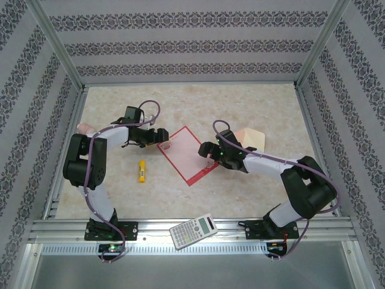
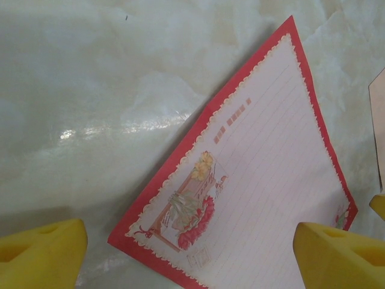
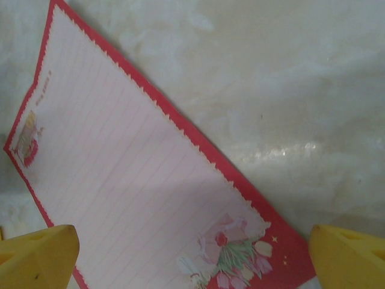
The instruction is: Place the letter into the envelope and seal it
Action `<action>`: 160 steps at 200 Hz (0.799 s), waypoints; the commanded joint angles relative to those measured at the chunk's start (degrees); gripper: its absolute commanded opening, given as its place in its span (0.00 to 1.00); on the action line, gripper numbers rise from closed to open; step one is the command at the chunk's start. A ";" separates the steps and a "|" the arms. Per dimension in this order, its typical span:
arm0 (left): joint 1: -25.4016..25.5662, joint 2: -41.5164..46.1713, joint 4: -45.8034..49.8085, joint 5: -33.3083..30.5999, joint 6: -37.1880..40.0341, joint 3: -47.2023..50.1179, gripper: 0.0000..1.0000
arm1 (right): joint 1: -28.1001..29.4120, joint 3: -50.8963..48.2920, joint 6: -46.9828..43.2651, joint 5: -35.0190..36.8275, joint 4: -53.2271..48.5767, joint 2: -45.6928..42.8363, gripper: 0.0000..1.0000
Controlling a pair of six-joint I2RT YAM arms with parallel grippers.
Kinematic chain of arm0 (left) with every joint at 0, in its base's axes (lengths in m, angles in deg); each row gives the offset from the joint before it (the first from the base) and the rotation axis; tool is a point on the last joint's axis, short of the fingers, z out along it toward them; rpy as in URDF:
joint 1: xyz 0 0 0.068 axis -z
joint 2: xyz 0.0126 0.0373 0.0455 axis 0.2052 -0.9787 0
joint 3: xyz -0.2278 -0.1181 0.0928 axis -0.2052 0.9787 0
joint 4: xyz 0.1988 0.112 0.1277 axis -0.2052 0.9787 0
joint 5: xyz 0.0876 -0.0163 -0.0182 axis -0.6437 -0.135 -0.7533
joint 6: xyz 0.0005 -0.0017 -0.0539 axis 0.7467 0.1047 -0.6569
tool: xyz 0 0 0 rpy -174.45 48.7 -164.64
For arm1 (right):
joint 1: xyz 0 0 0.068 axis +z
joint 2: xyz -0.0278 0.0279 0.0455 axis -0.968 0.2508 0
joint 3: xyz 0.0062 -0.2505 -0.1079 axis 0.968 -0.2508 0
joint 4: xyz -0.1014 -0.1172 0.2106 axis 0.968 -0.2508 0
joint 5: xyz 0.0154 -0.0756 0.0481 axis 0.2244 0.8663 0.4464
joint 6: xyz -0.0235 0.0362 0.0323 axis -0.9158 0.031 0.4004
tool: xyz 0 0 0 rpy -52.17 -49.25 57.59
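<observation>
The letter (image 1: 187, 154), a white lined sheet with a red border, lies flat on the marble-patterned table, turned like a diamond. My left gripper (image 1: 163, 144) hovers at its left corner and is open. In the left wrist view that corner, with its flower picture (image 2: 192, 211), lies between the yellow fingers (image 2: 39, 253). My right gripper (image 1: 208, 158) stands open over the right corner. The right wrist view shows the sheet (image 3: 132, 180) and a tulip picture between its yellow fingers (image 3: 352, 256). The peach envelope (image 1: 252, 138) lies just right of the letter, partly behind the right arm.
A yellow glue stick (image 1: 141, 171) lies left of the letter. A calculator (image 1: 194, 230) rests on the front rail between the arm bases. A small pink object (image 1: 84, 127) sits at the table's left edge. Patterned walls enclose the table.
</observation>
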 commanded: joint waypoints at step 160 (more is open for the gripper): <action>4.39 1.41 2.75 -4.96 1.96 -2.27 0.87 | 1.02 -1.16 1.75 0.83 1.02 -0.85 0.98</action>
